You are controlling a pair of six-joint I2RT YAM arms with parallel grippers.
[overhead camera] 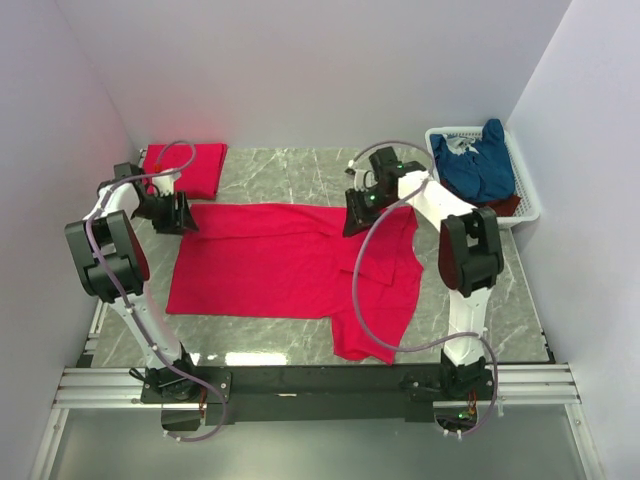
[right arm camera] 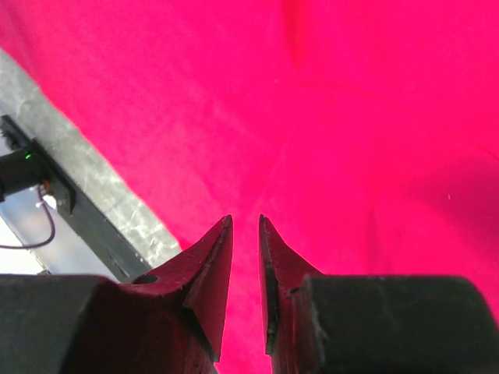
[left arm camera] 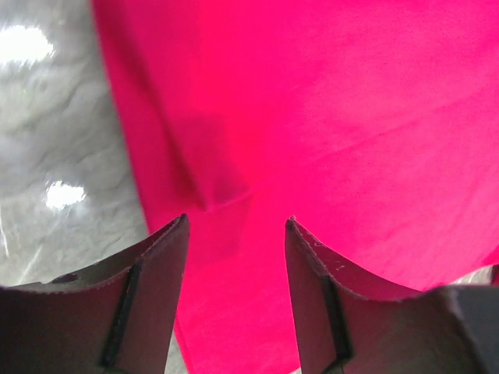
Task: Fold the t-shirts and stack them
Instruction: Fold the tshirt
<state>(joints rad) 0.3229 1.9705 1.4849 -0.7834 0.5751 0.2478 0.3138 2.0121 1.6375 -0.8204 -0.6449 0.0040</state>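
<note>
A bright red t-shirt (overhead camera: 280, 265) lies spread on the marble table, its right side rumpled and hanging toward the front edge. My left gripper (overhead camera: 182, 214) is over its far left corner, jaws open and empty, with red cloth (left arm camera: 327, 117) below them (left arm camera: 236, 222). My right gripper (overhead camera: 358, 214) is at the shirt's far edge near the middle. Its jaws (right arm camera: 245, 218) are nearly together and empty, with red cloth (right arm camera: 327, 101) below them. A folded red t-shirt (overhead camera: 190, 168) lies at the back left. A navy t-shirt (overhead camera: 480, 170) lies in the basket over a darker red one (overhead camera: 507, 205).
A white plastic basket (overhead camera: 440, 137) stands at the back right against the wall. White walls close in on the left, back and right. A black rail (overhead camera: 320, 385) carrying the arm bases runs along the table's front edge. Grey marble (left arm camera: 54, 179) shows left of the shirt.
</note>
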